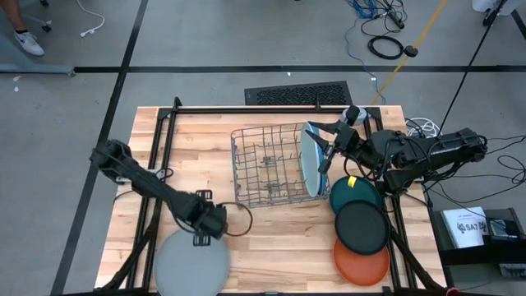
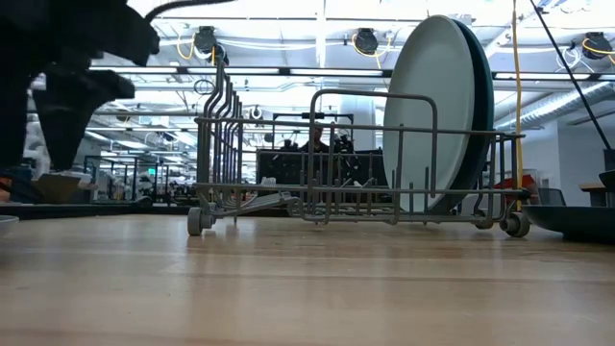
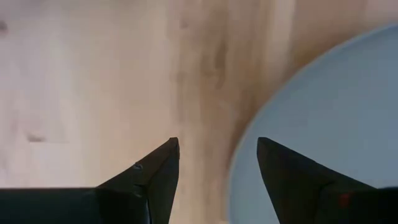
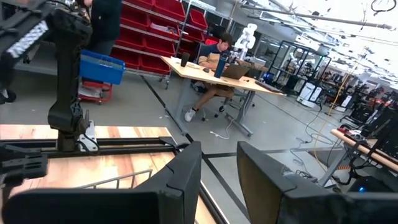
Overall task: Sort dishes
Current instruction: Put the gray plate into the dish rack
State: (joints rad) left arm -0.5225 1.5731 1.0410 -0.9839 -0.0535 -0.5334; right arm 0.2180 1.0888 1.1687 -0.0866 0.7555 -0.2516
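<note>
A grey plate [image 1: 193, 265] lies flat at the table's near edge. My left gripper [image 3: 217, 146] hangs open just above its far rim and points down, one finger over the plate [image 3: 323, 106] and one over bare wood. Two large plates, pale blue [image 1: 307, 160] and medium blue [image 2: 486, 106], stand upright on their lower rims in the right end of the wire rack [image 1: 267, 168]. My right gripper [image 1: 327, 158] hovers level above them, open, with nothing between its fingers [image 4: 186, 180]. Dark teal [image 1: 355, 194], black [image 1: 362, 227] and orange [image 1: 362, 261] plates lie in a row at the right.
Black frame rails [image 1: 246, 109] run along the table's far and side edges. Cables [image 1: 421, 126] lie at the far right corner. Bare wood [image 1: 279, 238] stretches between the grey plate and the three small plates.
</note>
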